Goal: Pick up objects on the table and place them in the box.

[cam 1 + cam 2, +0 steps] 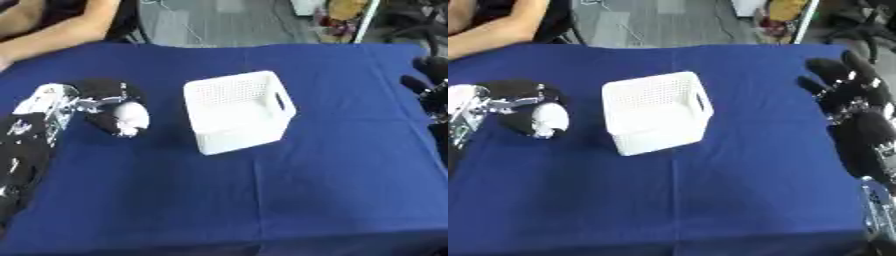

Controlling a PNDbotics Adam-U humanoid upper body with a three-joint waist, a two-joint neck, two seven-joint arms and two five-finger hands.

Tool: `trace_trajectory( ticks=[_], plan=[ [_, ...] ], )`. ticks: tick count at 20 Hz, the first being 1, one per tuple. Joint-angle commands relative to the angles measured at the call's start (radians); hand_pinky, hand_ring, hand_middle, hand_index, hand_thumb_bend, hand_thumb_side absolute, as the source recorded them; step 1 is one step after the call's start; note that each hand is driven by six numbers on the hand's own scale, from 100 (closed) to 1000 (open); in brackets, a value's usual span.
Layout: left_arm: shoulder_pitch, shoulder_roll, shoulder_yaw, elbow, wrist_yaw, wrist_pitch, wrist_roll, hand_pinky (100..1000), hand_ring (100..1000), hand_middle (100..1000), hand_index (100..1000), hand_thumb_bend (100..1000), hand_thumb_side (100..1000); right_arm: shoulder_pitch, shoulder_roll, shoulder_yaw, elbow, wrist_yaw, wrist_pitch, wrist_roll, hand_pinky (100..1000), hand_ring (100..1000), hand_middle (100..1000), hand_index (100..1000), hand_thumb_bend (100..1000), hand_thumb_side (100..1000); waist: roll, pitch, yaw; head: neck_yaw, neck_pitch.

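From the head camera I looked down on the blue tablecloth [332,165], which covered the whole work surface, with one seam or fold running toward me from under the box. The white box [238,111], a perforated plastic basket with a cut-out handle in its right wall, sat a little left of the table's middle, turned slightly askew, and I could see nothing inside it. My left hand [118,112] was out over the cloth just to the left of the box, not touching it, with the arm coming in from the lower left edge. Its fingers were curled around a white object [131,119], rounded and pale; I could not make out what it was beyond that colour and shape, and I could not tell whether it rested on the cloth or was lifted clear of it. My right hand [846,87] showed best in the right eye view, at the right edge of the table and well apart from the box; its fingers were spread, pointing up and away from me, holding nothing. At the far left edge of the table a person's bare forearm [61,27] lay along the cloth's border, away from both the box and my left hand.
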Motion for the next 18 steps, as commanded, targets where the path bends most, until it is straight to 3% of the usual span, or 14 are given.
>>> trace_trajectory(
  ticks=[1,3,4,6,7,8,11,14,18],
  plan=[
    [-0.014,0.015,0.01,-0.003,-0.015,0.002,0.004,704,754,757,925,763,746,-0.007,-0.007,-0.006,-0.017,-0.002,-0.002,0.001,969,1000,889,1000,181,589,0.001,-0.01,0.0,0.002,0.0],
    [-0.012,0.017,0.012,-0.001,-0.021,0.006,0.002,634,706,737,901,705,700,-0.007,-0.007,-0.007,-0.017,-0.002,-0.002,0.001,968,1000,889,1000,181,589,0.001,-0.01,0.0,0.002,0.0],
    [-0.01,0.018,0.014,-0.002,-0.021,0.01,0.003,474,559,660,841,454,495,-0.007,-0.007,-0.007,-0.017,-0.002,-0.002,0.0,969,1000,889,1000,180,588,0.001,-0.01,0.0,0.002,0.0],
    [-0.005,0.02,0.02,-0.006,-0.014,0.023,0.013,297,439,590,782,269,314,-0.006,-0.006,-0.007,-0.017,-0.002,-0.002,0.0,969,1000,889,1000,179,590,0.001,-0.01,0.0,0.002,0.0],
    [-0.002,0.022,0.024,-0.009,-0.006,0.034,0.022,145,341,536,724,111,181,-0.006,-0.006,-0.008,-0.017,-0.001,-0.001,0.0,969,1000,889,1000,178,590,0.001,-0.01,0.001,0.001,0.0],
    [0.002,0.023,0.026,-0.013,0.002,0.045,0.033,100,266,494,665,100,109,-0.006,-0.006,-0.008,-0.017,-0.001,-0.001,0.0,969,1000,889,1000,178,590,0.001,-0.01,0.001,0.001,0.0],
    [0.014,0.025,0.027,-0.023,0.031,0.071,0.065,100,116,408,546,100,260,-0.006,-0.006,-0.008,-0.017,-0.001,-0.002,-0.001,969,1000,889,1000,178,590,0.0,-0.01,0.001,0.0,0.0],
    [0.024,0.027,0.025,-0.027,0.054,0.085,0.076,100,100,366,493,100,364,-0.006,-0.006,-0.008,-0.017,-0.001,-0.001,-0.001,969,1000,889,1000,177,590,0.0,-0.01,0.002,0.0,0.0],
    [0.032,0.029,0.025,-0.031,0.081,0.095,0.07,100,100,344,465,100,377,-0.006,-0.006,-0.009,-0.017,-0.001,-0.002,-0.001,969,1000,889,1000,176,590,-0.001,-0.011,0.003,0.0,0.0]
  ],
)
